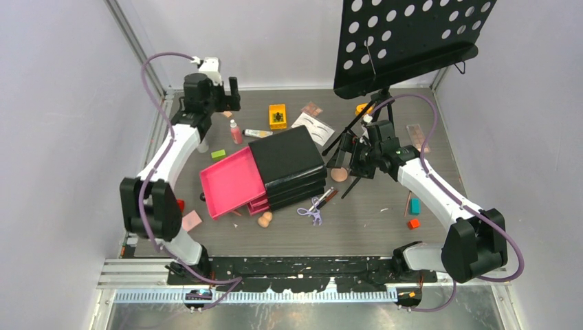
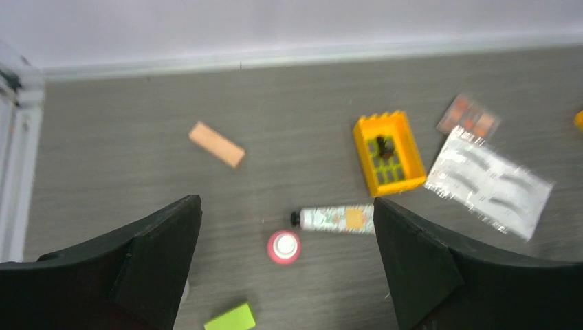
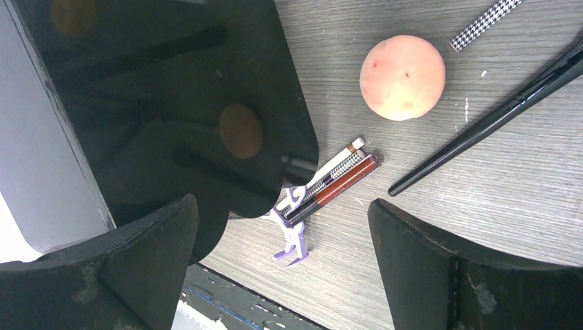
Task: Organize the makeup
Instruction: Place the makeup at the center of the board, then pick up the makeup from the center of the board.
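Top external shows your makeup scattered all round the black chest [image 1: 289, 155], whose pink drawer [image 1: 232, 182] sticks out on the left. Your left gripper [image 2: 286, 203] is spread wide, holding nothing, hanging over a white-capped pink bottle and a patterned tube [image 2: 335, 218]. The yellow block [image 2: 389, 154] and white eyebrow card [image 2: 489, 181] are just past them. Your right gripper [image 3: 282, 203] is gaping too, empty, above the lilac scissors [image 3: 290, 242] and a couple of pencils [image 3: 337, 180] by the chest's corner. A peach sponge [image 3: 402, 77] sits nearby.
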`<move>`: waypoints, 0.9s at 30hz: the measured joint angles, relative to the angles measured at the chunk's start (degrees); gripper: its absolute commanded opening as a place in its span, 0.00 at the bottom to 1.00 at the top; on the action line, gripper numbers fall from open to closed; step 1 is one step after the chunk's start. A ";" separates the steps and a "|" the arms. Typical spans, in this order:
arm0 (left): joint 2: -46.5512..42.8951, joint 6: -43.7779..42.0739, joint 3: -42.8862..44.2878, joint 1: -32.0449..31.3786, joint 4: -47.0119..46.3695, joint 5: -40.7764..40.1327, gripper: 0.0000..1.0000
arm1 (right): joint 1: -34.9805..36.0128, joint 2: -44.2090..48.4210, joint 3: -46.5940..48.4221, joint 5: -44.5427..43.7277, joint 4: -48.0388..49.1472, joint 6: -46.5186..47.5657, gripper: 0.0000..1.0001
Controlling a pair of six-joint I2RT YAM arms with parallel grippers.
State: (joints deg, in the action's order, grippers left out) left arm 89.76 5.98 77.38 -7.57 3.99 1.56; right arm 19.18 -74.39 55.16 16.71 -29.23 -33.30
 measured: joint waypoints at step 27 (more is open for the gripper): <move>22.67 -0.07 5.31 -3.67 12.17 -6.51 0.46 | 0.00 0.00 0.00 -0.07 -0.07 -0.31 0.98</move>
State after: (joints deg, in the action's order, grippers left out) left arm 112.42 5.91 82.70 -11.25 16.16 -4.95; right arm 19.18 -74.39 55.16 16.64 -29.30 -33.61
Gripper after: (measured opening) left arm 0.543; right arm 0.979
